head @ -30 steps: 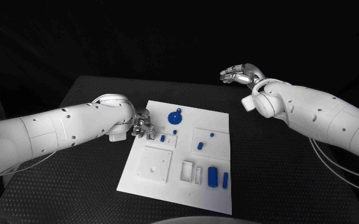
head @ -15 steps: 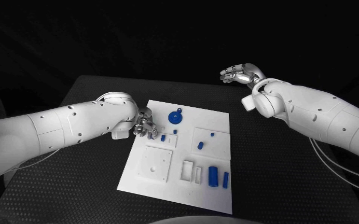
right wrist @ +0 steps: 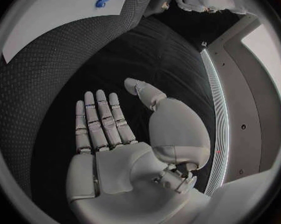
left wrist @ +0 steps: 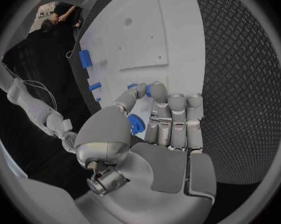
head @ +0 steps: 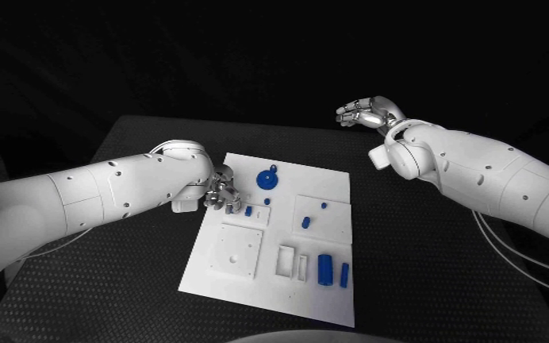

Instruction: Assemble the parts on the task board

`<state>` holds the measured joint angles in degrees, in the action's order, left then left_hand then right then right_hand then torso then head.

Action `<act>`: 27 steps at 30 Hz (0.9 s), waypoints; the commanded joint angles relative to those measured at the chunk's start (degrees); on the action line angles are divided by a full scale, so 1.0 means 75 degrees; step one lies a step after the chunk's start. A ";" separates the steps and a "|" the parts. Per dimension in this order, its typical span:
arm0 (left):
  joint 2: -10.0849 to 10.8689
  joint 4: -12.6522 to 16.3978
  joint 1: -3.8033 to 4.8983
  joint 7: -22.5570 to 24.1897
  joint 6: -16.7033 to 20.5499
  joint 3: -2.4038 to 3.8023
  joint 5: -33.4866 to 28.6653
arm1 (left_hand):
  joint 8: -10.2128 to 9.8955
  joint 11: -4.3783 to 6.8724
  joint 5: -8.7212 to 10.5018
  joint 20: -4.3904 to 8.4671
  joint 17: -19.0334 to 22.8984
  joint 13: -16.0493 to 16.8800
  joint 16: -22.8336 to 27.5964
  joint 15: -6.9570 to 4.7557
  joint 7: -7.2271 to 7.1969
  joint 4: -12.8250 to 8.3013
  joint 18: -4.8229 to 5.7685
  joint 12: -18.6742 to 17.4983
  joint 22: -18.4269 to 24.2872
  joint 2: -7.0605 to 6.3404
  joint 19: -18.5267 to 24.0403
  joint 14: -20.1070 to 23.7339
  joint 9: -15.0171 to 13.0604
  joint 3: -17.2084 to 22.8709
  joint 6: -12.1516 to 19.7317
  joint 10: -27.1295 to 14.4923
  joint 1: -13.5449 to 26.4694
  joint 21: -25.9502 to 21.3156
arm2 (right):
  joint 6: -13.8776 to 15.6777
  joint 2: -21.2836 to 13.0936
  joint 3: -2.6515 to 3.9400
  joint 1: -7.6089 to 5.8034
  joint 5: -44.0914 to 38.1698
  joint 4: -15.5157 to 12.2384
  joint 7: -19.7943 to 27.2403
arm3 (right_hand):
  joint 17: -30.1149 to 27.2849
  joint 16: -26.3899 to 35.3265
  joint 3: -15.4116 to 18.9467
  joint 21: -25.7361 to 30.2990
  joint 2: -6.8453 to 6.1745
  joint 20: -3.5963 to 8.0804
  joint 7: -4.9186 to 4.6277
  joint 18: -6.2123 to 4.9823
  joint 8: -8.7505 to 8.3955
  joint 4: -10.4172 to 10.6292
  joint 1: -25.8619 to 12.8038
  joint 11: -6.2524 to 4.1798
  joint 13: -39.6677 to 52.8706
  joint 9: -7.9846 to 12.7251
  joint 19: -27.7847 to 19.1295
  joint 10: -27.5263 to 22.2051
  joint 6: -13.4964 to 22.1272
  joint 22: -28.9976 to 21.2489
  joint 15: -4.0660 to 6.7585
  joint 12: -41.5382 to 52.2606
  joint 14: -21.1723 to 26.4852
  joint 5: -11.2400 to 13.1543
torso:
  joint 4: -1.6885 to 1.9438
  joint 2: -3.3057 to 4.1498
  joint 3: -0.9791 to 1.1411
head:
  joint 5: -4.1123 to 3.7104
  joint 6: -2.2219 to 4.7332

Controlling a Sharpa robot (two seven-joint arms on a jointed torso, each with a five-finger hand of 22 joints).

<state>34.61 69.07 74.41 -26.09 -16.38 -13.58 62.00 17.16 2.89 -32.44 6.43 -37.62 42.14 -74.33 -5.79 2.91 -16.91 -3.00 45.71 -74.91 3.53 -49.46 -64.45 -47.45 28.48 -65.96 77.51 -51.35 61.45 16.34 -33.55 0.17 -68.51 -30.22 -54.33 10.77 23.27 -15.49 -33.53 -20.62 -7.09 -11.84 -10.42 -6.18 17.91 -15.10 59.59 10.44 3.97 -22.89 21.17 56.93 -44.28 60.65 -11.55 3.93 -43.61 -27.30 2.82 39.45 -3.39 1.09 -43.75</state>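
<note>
The white task board (head: 235,267) lies mid-table. On it are a blue round disc (head: 266,179), a short blue peg (head: 248,211), small blue pieces (head: 307,221) and two blue cylinders (head: 326,266) near the front. My left hand (head: 220,192) is low over the board's left edge, beside the peg. In the left wrist view this hand (left wrist: 154,134) pinches a small blue part (left wrist: 136,124) between thumb and fingers above the board (left wrist: 140,40). My right hand (head: 368,113) is raised behind the board's far right corner. Its fingers (right wrist: 97,119) are spread and hold nothing.
The board has a square plate (head: 237,252) and rectangular slots (head: 286,261) at its front. Black textured table (head: 435,279) surrounds the board on all sides. My right forearm (head: 469,168) hangs over the table's right side.
My left arm has edged slightly to the right, bringing its hand a little farther over the board's edge. The right hand has not moved.
</note>
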 commanded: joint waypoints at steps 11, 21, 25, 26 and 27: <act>-0.0003 -0.0068 -0.0028 0.0085 0.0200 -0.0012 0.0079 | -0.0028 0.0283 0.0026 0.0730 -0.0006 0.0010 -0.0047 -0.0125 -0.0236 0.0002 -0.0151 0.0056 -0.0141 0.0156 -0.0036 -0.0049 -0.0038 0.0264 -0.0223 0.0213 -0.0091 0.0051 | -0.0095 0.0010 0.0002 0.0013 -0.0004 -0.0005 0.0068 | -0.0015 0.0004 0.0046 0.0059 0.0027 0.0003 -0.0050 0.0128 0.0023 0.0017 -0.0046 0.0042 -0.0008 0.0014 0.0001 0.0003 -0.0019 0.0015 -0.0052 -0.0013 0.0003 -0.0046 | 0.0006 0.0002 -0.0013 | -0.0011 0.0031; -0.0065 -0.0213 0.0019 0.0118 0.0227 -0.0008 -0.0023 | -0.0037 0.0284 0.0092 0.0733 -0.0001 0.0007 -0.0049 -0.0133 -0.0235 0.0001 -0.0154 0.0059 -0.0139 0.0171 -0.0030 -0.0036 -0.0072 0.0291 -0.0198 0.0187 -0.0084 0.0059 | -0.0118 0.0014 0.0002 0.0026 -0.0004 0.0003 0.0062 | -0.0017 0.0005 0.0050 0.0066 0.0034 0.0001 -0.0052 0.0130 0.0023 0.0027 -0.0056 0.0043 -0.0008 0.0015 0.0002 0.0003 -0.0018 0.0021 -0.0053 -0.0014 0.0006 -0.0047 | 0.0008 0.0003 -0.0009 | -0.0027 0.0026; -0.0071 -0.0233 0.0032 0.0124 0.0300 0.0000 -0.0024 | -0.0040 0.0282 0.0102 0.0732 0.0002 0.0005 -0.0048 -0.0135 -0.0233 0.0003 -0.0152 0.0060 -0.0137 0.0185 -0.0028 -0.0031 -0.0083 0.0293 -0.0191 0.0179 -0.0070 0.0060 | -0.0124 0.0015 0.0002 0.0030 -0.0004 0.0003 0.0062 | -0.0018 0.0005 0.0051 0.0068 0.0036 0.0001 -0.0052 0.0131 0.0023 0.0030 -0.0059 0.0044 -0.0009 0.0016 0.0001 0.0003 -0.0017 0.0022 -0.0054 -0.0014 0.0007 -0.0048 | 0.0007 -0.0001 -0.0009 | -0.0025 0.0028; -0.0081 -0.0246 0.0039 0.0125 0.0345 0.0002 -0.0024 | -0.0040 0.0282 0.0104 0.0732 0.0003 0.0005 -0.0047 -0.0136 -0.0232 0.0003 -0.0152 0.0060 -0.0137 0.0187 -0.0027 -0.0030 -0.0085 0.0294 -0.0190 0.0178 -0.0067 0.0060 | -0.0124 0.0013 0.0002 0.0030 -0.0004 -0.0001 0.0062 | -0.0018 0.0005 0.0051 0.0069 0.0036 0.0001 -0.0052 0.0131 0.0023 0.0031 -0.0060 0.0044 -0.0009 0.0016 0.0001 0.0003 -0.0017 0.0023 -0.0054 -0.0014 0.0007 -0.0048 | 0.0010 -0.0003 -0.0008 | -0.0026 0.0028; -0.0087 -0.0254 0.0042 0.0127 0.0347 0.0004 -0.0024 | -0.0041 0.0282 0.0105 0.0732 0.0003 0.0005 -0.0047 -0.0136 -0.0232 0.0002 -0.0152 0.0060 -0.0137 0.0187 -0.0027 -0.0029 -0.0087 0.0294 -0.0189 0.0177 -0.0065 0.0061 | -0.0126 0.0013 0.0002 0.0030 -0.0004 -0.0005 0.0062 | -0.0018 0.0006 0.0052 0.0070 0.0037 0.0001 -0.0052 0.0131 0.0023 0.0031 -0.0060 0.0044 -0.0009 0.0016 0.0001 0.0003 -0.0017 0.0023 -0.0054 -0.0014 0.0008 -0.0048 | 0.0013 -0.0002 -0.0007 | -0.0024 0.0027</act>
<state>34.16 67.75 74.51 -25.09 -16.74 -13.66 61.02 17.02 3.10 -31.66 6.43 -37.60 42.12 -74.33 -5.81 2.74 -16.91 -2.99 45.93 -74.94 3.63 -49.45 -64.44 -48.06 28.48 -66.13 77.69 -51.24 61.67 16.24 -33.48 0.17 -68.31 -30.22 -54.28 10.75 23.23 -15.49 -33.37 -20.40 -7.09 -11.84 -10.42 -6.18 17.91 -14.94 59.59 10.44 3.97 -22.84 21.17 56.93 -44.28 60.76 -11.55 3.93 -43.61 -27.29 2.87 39.45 -3.46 0.88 -43.53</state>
